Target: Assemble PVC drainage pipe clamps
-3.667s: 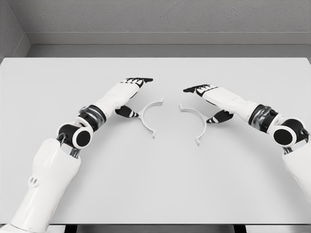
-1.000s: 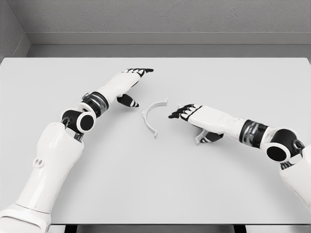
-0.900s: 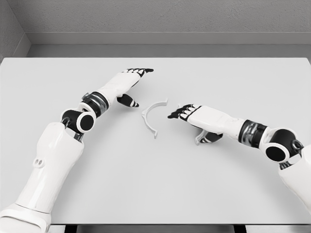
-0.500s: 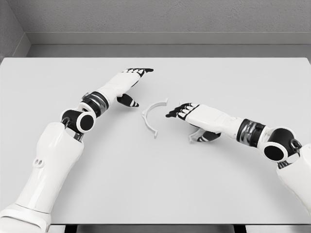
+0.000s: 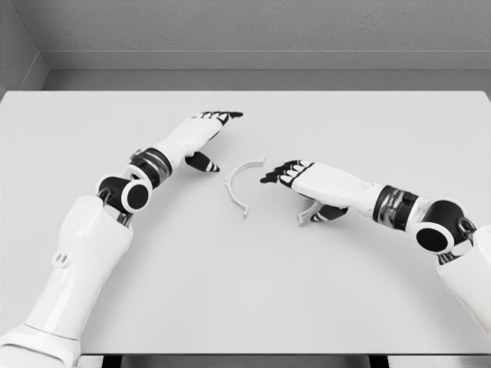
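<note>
From the head view, your right hand lies over the right clamp half, and most of that piece is hidden: only its near end and foot tab show below the palm, beside the dark thumb. You cannot tell from here whether the fingers have closed on it. The fingertips stretch flat toward the left clamp half, which lies in full sight on the white table, its hollow side facing the right hand, close but apart. Your left hand sits behind and to the left of that piece, fingers straight, thumb out, empty. Both forearms run off the lower corners. Bare tabletop spreads wide all round; a grey wall backs the far edge.
</note>
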`<move>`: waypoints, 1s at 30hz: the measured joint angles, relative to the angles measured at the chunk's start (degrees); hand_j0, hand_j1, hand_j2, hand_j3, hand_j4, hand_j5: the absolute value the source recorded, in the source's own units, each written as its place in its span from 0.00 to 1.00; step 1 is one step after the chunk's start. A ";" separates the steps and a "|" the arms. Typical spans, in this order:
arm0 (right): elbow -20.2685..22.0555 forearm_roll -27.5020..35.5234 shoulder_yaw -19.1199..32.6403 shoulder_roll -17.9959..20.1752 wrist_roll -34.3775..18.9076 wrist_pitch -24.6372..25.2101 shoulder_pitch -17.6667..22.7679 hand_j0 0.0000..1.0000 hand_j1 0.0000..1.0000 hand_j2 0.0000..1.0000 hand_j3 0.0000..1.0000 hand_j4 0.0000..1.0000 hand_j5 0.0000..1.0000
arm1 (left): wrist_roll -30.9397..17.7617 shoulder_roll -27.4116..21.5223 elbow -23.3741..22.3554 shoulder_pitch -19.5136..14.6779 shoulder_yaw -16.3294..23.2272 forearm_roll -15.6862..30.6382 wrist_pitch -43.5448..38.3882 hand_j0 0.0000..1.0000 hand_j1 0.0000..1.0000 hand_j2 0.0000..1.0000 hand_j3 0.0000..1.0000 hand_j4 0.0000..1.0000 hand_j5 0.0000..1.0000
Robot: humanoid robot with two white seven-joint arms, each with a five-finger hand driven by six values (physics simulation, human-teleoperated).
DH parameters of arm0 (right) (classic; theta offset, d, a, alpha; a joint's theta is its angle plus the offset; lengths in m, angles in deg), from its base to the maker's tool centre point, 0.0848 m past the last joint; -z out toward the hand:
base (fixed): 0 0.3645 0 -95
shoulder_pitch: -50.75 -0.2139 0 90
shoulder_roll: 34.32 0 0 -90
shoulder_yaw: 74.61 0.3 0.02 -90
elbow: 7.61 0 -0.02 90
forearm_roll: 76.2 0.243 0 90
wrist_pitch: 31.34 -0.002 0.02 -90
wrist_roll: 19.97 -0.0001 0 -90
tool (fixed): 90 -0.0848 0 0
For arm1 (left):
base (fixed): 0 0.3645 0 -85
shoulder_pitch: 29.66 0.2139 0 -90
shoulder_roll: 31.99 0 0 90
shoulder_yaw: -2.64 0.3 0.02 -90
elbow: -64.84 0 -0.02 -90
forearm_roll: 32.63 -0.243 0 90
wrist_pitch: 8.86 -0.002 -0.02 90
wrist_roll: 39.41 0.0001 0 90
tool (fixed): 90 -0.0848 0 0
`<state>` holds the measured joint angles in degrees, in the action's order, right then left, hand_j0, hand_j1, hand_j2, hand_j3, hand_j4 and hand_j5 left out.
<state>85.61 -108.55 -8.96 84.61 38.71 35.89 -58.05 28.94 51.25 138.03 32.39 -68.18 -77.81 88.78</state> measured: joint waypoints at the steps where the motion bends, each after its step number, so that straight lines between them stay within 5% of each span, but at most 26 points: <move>1: 0.00 0.01 -0.14 -0.14 0.00 0.01 0.00 1.00 1.00 1.00 1.00 1.00 1.00 | 0.00 0.00 0.00 0.00 0.00 -0.01 -0.05 1.00 1.00 1.00 1.00 1.00 1.00; 30: -0.12 -0.04 -1.42 -1.49 -0.01 0.09 -0.79 1.00 1.00 1.00 1.00 1.00 1.00 | 0.00 -0.01 0.00 0.26 0.18 -0.25 -0.16 1.00 1.00 1.00 1.00 1.00 1.00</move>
<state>85.50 -108.59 -10.37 83.13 38.70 35.98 -58.85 28.94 51.23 138.03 32.66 -67.99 -78.06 88.62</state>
